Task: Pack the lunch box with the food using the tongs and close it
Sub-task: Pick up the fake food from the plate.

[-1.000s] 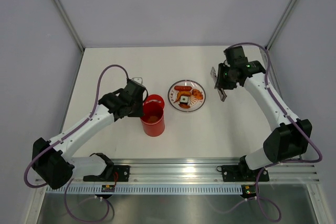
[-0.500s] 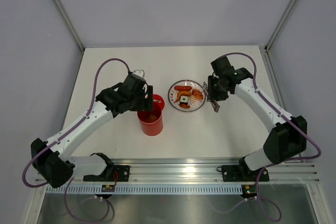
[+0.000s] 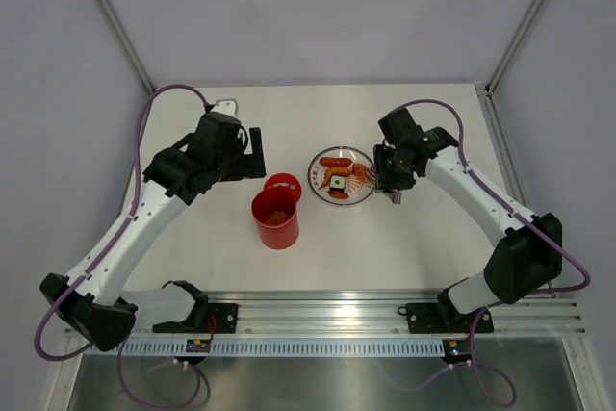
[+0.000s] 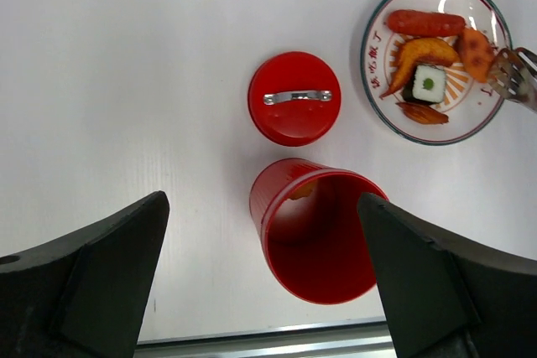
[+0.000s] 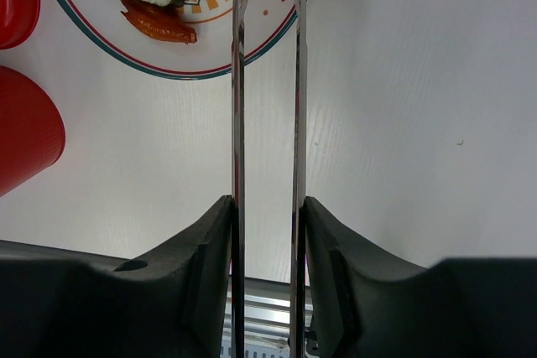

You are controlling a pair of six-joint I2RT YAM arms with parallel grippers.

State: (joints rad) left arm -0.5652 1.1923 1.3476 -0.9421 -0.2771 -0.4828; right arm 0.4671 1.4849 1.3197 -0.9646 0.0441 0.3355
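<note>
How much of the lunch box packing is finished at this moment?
Done: the lid lies beside the open lunch box, one orange piece inside it. In hand: the right gripper holds the tongs, tips over a fried piece on the plate. To do: sausage, roll and other fried bits to move, then closing.

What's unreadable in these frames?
- Right wrist: tongs tips cut off by the top edge; grip on the fried piece unclear.
- Top external: tongs mostly hidden under the right end effector.
- Left wrist: lunch box floor partly hidden by its own wall; piece count unclear.
</note>
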